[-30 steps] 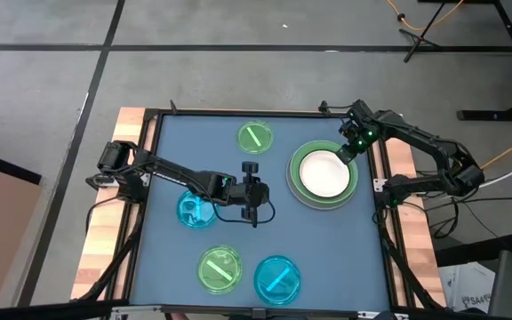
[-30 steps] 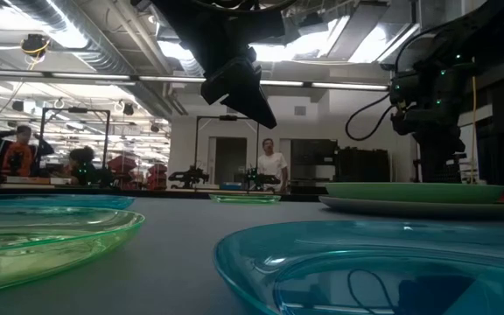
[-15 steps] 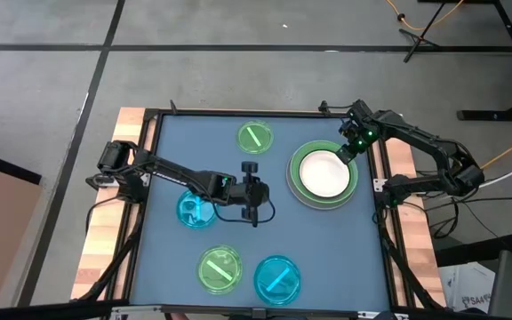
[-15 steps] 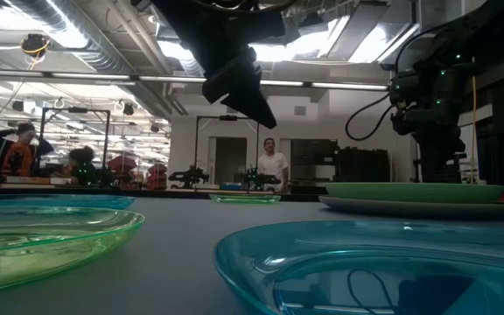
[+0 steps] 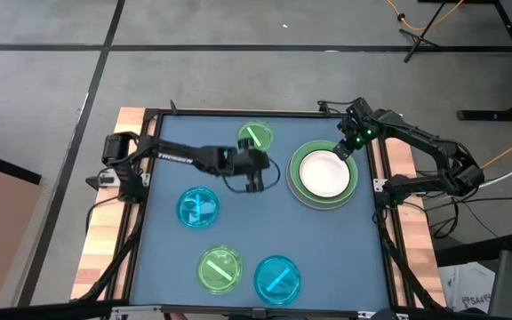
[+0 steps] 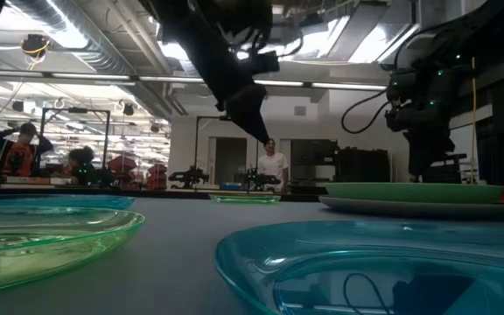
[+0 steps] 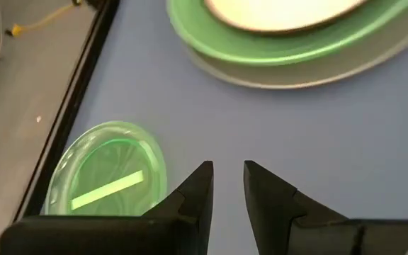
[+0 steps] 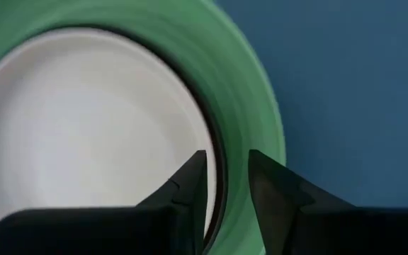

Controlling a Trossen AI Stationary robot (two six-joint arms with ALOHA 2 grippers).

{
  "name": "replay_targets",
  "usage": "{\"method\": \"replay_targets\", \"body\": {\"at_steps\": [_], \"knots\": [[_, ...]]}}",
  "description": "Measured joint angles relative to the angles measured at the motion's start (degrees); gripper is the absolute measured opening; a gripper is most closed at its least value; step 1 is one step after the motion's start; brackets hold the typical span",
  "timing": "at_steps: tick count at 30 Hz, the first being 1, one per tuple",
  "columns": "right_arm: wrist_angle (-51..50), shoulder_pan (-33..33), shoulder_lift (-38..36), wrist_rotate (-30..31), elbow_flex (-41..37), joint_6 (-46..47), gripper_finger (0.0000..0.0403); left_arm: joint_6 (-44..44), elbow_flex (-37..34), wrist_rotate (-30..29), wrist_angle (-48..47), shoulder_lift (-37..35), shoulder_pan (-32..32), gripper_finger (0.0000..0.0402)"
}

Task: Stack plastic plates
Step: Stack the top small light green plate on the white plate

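worktop (image 5: 176, 169): blue surface carrying every plate; all places below are told from the big stack that lies toward the right arm's side.
big stack (image 5: 324, 175): a large grey plate at the bottom with only its rim showing, a large light green plate (image 8: 246, 78) on it, a white plate (image 5: 324, 172) on top; the wrist views hint at a thin dark rim just under the white one, but I cannot tell what it is.
loose plates: four small translucent ones, none touching the stack. The far green plate (image 5: 255, 136) lies just beside the stack, toward the worktop's far edge. The blue plate (image 5: 197, 207) lies well apart on the left arm's side. The near green plate (image 5: 220, 268) and the near blue plate (image 5: 277, 277) lie toward the near edge, close to each other.
left gripper (image 5: 254, 174): hangs over bare worktop between the far green plate and the stack, fingers (image 7: 193, 195) parted by a narrow gap and holding nothing.
key relation: in the left wrist view the far green plate sits off to one side of the fingers, not between them, with the stack ahead. Round plates have no long axis, so the grasp hinges only on reaching a rim. The left arm is clearly the nearer one to this plate.
right gripper (image 5: 346, 148): above the stack's far outer edge, fingers slightly apart and empty, straddling the white plate's rim in its own wrist view.
likely next: my guess is the far green plate goes first.
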Motion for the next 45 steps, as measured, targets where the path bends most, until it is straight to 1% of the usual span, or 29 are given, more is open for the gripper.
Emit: {"method": "replay_targets", "body": {"at_steps": [4,7,11,18,23,29,38,42,45], "knots": [[2.08,0.0,0.0,0.01,0.0,0.0,0.0092,0.9,0.0,3.93,0.35,0.0,6.28,0.0073],[1.96,0.0,0.0,0.02,0.0,0.0,0.0092,-1.15,0.0,5.46,0.91,0.0,10.75,0.0073],[1.96,0.0,0.0,0.02,0.0,0.0,0.0092,-7.66,0.0,5.55,2.24,0.0,16.23,0.0073],[1.98,0.0,0.0,0.02,0.0,0.01,0.0092,-23.94,0.0,5.95,2.51,0.0,25.33,0.0073],[1.98,0.0,0.0,0.02,0.0,0.0,0.0092,-27.65,0.0,7.52,2.39,0.0,30.08,0.0073],[1.99,0.0,0.0,0.02,0.0,0.0,0.0092,-30.61,0.0,12.41,1.76,0.0,33.63,0.0073],[2.07,0.0,0.0,0.02,0.0,0.0,0.0092,-30.85,0.0,13.02,-3.2,0.0,35.11,0.0073],[2.09,0.0,0.0,0.02,0.0,0.0,0.0092,-32.06,0.0,15.5,-3.41,0.0,35.1,0.0073],[2.09,0.0,0.0,0.02,0.0,0.0,0.0092,-32.24,0.0,15.97,-3.41,0.0,34.99,0.0073]]}}
